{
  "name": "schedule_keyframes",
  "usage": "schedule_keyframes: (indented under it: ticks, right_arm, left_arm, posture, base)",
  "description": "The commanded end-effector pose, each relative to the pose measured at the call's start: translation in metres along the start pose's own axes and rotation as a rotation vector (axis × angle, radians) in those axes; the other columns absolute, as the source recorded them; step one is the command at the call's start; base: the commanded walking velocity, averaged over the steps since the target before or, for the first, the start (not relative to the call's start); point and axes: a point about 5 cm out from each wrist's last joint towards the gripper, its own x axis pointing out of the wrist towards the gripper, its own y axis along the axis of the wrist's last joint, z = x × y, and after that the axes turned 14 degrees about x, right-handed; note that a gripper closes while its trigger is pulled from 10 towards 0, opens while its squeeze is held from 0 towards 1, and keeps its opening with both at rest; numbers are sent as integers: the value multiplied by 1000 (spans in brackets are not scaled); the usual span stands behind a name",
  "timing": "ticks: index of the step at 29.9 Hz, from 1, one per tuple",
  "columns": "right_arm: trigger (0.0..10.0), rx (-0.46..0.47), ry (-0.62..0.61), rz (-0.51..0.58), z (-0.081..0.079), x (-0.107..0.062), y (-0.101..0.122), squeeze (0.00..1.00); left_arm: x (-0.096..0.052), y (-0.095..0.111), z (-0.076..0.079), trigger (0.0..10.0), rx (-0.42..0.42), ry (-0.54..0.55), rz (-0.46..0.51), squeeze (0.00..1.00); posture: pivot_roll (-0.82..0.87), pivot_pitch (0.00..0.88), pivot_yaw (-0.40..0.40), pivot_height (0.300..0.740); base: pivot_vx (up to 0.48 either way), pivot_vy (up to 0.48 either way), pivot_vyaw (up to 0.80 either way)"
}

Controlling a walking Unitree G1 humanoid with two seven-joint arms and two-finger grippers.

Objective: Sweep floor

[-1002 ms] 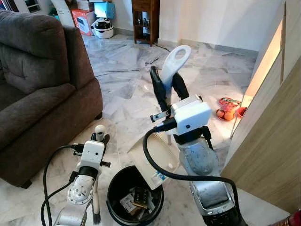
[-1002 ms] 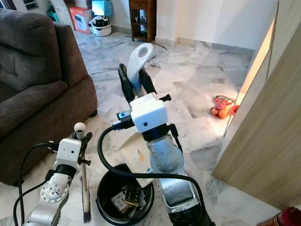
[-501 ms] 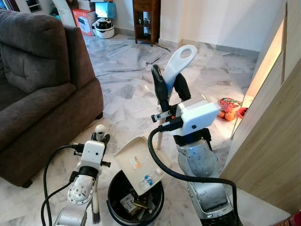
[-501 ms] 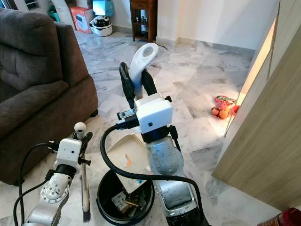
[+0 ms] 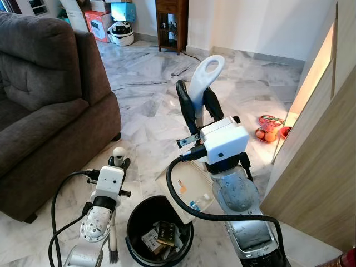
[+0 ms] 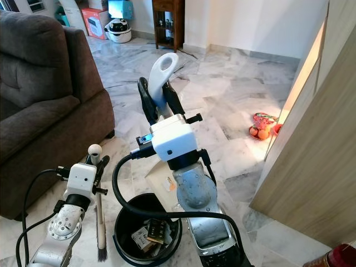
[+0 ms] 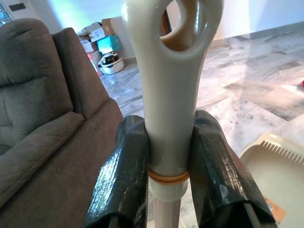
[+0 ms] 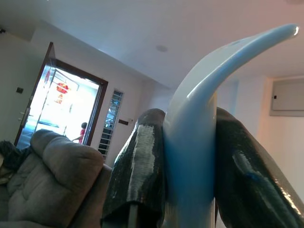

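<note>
Left eye view: 2 grippers, 1 bin (image 5: 160,228). Right gripper (image 5: 196,100) pinching dustpan (image 5: 189,186) handle over bin; left gripper (image 5: 118,161) clamping brush (image 5: 113,242).

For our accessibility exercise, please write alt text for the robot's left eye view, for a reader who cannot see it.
The right gripper holds a white dustpan handle, tilting the dustpan over a black bin with rubbish inside. The left gripper grips a hand brush pointing down at the marble floor, with a brown sofa on the left.
</note>
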Motion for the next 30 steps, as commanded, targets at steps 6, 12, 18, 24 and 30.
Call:
schedule_keyframes:
  ticks: [6, 12, 18, 24, 30]
  right_arm:
    - [10000, 2, 7, 101, -3, 8, 19, 0]
    - [10000, 64, -11, 53, -2, 8, 12, 0]
    - [10000, 11, 23, 77, -5, 8, 16, 0]
    - [10000, -6, 33, 89, -6, 9, 18, 0]
    - [10000, -14, 52, 83, -8, 8, 17, 0]
  left_arm:
    - [3, 10, -5, 10000, 32, 11, 61, 0]
    - [3, 11, -5, 10000, 32, 10, 62, 0]
    - [3, 11, -5, 10000, 32, 10, 62, 0]
    - [3, 11, -5, 10000, 32, 9, 63, 0]
    - [4, 11, -4, 10000, 32, 8, 64, 0]
  posture:
    - [126, 20, 41, 740]
    - [128, 21, 40, 740]
    - [126, 21, 41, 740]
    - [126, 18, 40, 740]
    - [127, 12, 41, 740]
  base:
    - [0, 0, 0]
    - [0, 0, 0]
    - [0, 0, 0]
    - [0, 0, 0]
    - [0, 0, 0]
